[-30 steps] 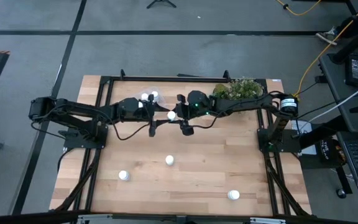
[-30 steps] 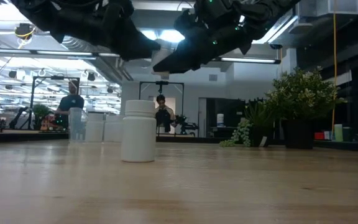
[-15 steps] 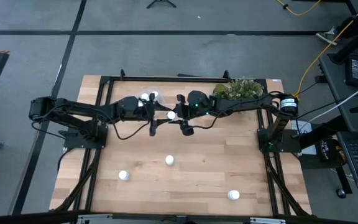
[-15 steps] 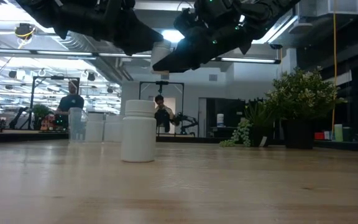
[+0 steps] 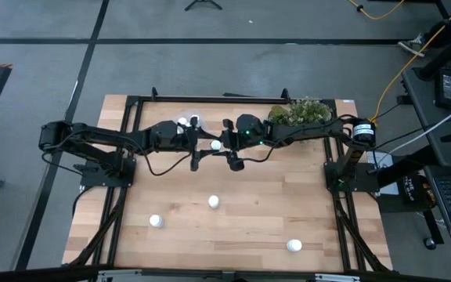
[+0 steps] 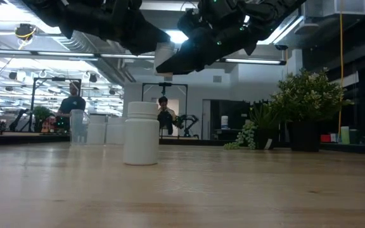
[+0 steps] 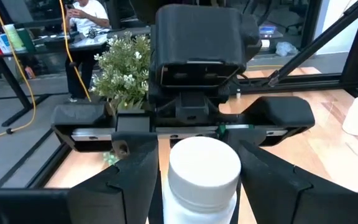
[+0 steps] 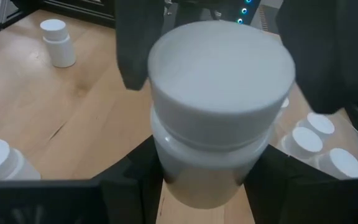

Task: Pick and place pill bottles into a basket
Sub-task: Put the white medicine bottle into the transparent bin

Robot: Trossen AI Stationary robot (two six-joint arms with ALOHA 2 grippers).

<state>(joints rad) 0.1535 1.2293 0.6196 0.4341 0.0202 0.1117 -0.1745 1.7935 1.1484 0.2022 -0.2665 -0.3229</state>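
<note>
Right wrist view: my right end effector (image 8: 213, 180) is clamped on a pill bottle (image 8: 219, 99), raised above the worktop (image 8: 73, 106) facing my left end effector (image 5: 195, 149), whose fingers bracket the same bottle. Light, rigid, smooth plastic; best held below the cap.

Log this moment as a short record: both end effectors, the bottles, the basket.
right end effector: mid-table, raised, shut on held bottle
left end effector: facing the right one, at the same bottle
loose bottles: three upright on the table, the others at and
basket: back edge of the table by the left arm; three caps in it in the right wrist view
plant: back right corner
</note>
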